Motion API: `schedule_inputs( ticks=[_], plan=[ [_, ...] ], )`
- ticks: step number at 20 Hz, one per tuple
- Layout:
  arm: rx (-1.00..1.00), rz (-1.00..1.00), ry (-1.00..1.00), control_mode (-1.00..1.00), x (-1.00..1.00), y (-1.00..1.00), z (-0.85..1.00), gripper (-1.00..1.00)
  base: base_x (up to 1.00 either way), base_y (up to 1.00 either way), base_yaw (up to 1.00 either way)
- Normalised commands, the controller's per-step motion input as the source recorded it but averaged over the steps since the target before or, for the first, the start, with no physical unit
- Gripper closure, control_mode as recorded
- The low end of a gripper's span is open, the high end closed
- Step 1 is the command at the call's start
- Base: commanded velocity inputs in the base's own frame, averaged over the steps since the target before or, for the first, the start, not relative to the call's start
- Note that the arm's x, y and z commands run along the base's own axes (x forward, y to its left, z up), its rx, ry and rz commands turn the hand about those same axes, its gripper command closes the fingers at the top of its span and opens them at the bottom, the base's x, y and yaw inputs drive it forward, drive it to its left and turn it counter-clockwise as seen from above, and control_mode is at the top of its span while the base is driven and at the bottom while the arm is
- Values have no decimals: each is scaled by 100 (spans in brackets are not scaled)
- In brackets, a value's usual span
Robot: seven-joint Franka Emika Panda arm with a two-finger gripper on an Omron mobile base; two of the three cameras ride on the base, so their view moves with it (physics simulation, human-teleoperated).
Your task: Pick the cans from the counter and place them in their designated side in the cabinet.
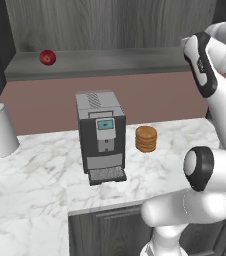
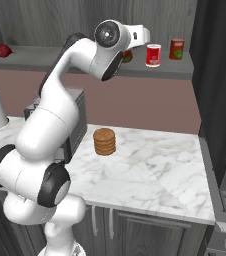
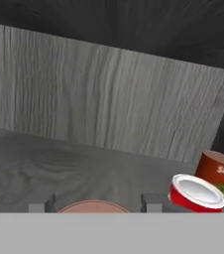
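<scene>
Two cans are sitting upright on the cabinet [image 2: 85, 64] shelf, right end; a third is at the gripper. Bright red can [image 2: 153, 55] is standing just beside the arm's wrist; label can [image 2: 177, 49] is standing further right, near the dark side panel [image 2: 212, 75]. In the hand view the 2 are close together, red can [image 3: 197, 193] in front, label can [image 3: 217, 169] behind it, apparently not touching. Grouping them at the right end is making that the can side; the apple [image 2: 3, 50] is sitting at the far left end of the same shelf, well apart, so the other side is reading as non-can stuff.

The counter [image 2: 150, 165] is carrying no cans: just the disc stack [image 2: 104, 141], coffee machine [image 1: 101, 136] and a white cylinder [image 1: 2, 131] at the left. Judgement: two placements are looking done, task at or near the end.

Gripper [image 3: 102, 202] is hovering low over the shelf board, left of the red can. Fingertips [image 3: 50, 203] are standing spread, a can between them; its tan-pink curved surface is showing at the bottom edge. Spread jaws around a can could be fitting a release or a grasp.

Risk: the wrist is sitting close to the red can, so a sideways pull-out could be tipping it into the label can. Backing straight out from the shelf looks safer.
</scene>
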Motion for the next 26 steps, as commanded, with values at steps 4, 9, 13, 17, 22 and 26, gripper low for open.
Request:
schedule_inputs(
  ticks=[4,9,13,17,22,26],
  plan=[
    [-1,0,5,-100,41,-9,0,100,0,0,0],
    [-1,0,8,-100,39,-9,0,100,0,0,0],
    [0,0,9,-100,39,-10,0,100,0,0,0],
    [-1,0,9,-100,36,-15,0,100,0,0,0],
    [-2,0,5,-100,29,-15,-6,100,0,0,0],
    [-2,0,5,-100,25,-5,-12,100,0,0,0]
  ],
)
